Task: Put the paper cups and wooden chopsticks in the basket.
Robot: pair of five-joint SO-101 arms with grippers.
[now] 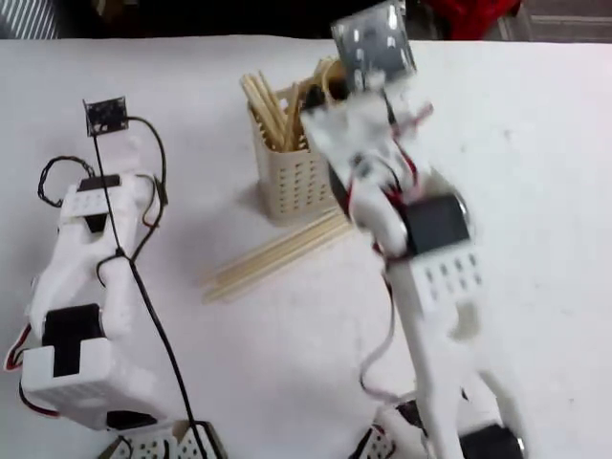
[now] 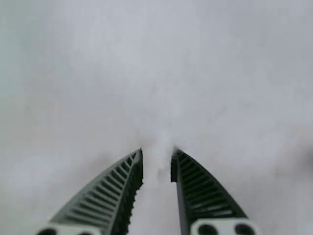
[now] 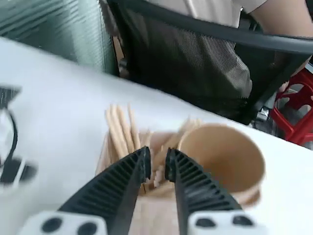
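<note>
A white table (image 1: 535, 143) is carrying everything we are seeing. Nearest us, at eight o'clock, the left arm (image 1: 86, 277) is sitting folded. Its left gripper (image 2: 156, 164) is pointing at bare tabletop, fingers slightly parted and holding nothing. Farther in, loose wooden chopsticks (image 1: 277, 253) are lying flat at seven o'clock of the basket (image 1: 292, 182), just beside its foot. The right gripper (image 3: 157, 164) is hovering over the basket, fingers narrowly apart, seemingly empty. Upright chopsticks (image 3: 120, 129) and a paper cup (image 3: 222, 156) are resting inside. Beyond the table, a black mesh chair (image 3: 195, 63) is standing.
</note>
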